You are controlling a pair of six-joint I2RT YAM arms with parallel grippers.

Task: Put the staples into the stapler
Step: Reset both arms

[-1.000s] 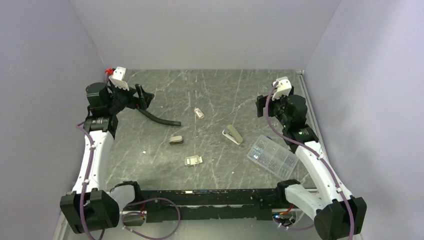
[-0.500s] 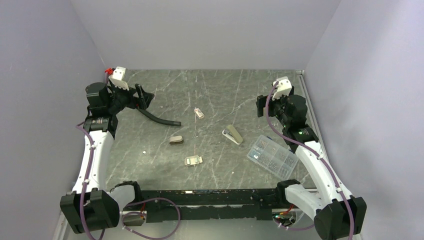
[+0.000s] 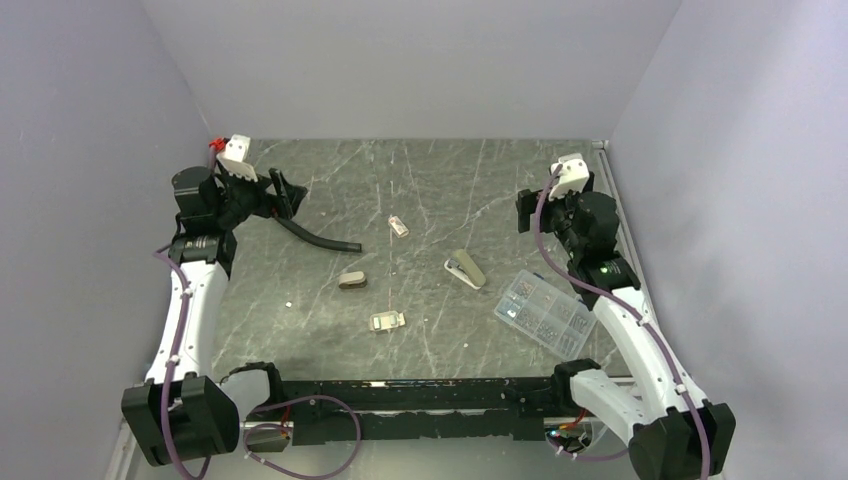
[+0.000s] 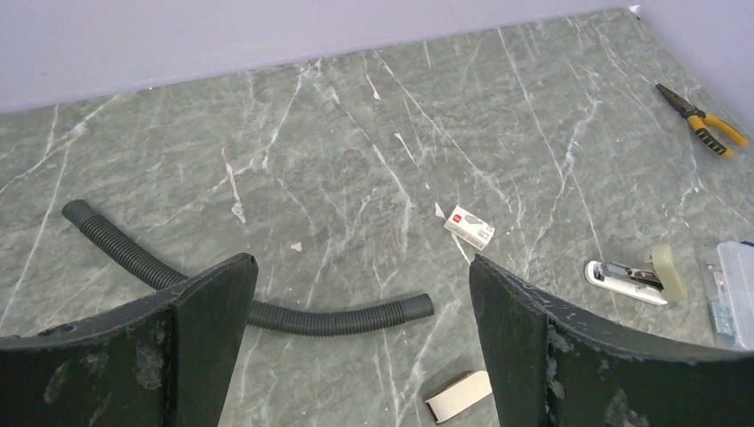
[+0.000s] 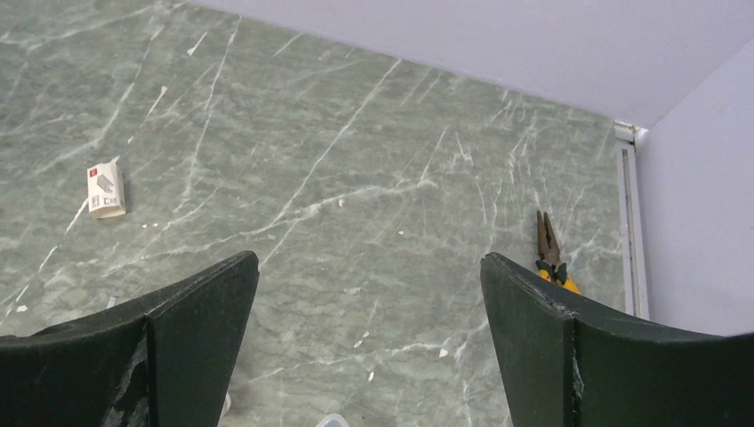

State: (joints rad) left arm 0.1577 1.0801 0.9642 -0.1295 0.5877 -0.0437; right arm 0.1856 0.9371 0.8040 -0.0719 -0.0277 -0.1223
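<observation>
While the stapler lies open on its side just right of the picture's centre, its metal channel showing in my left wrist view, the small white staple box sits apart from it, up and to the left. Neither of my grippers touches either one: my left gripper hangs wide and empty at the upper left over the black hose, and my right gripper hangs wide and empty at the upper right. Over the last second only my right arm has shifted, edging slightly toward the right wall; nothing on the table has moved. I judge that brings loading no closer. Whether staples already sit in the channel I cannot tell.
</observation>
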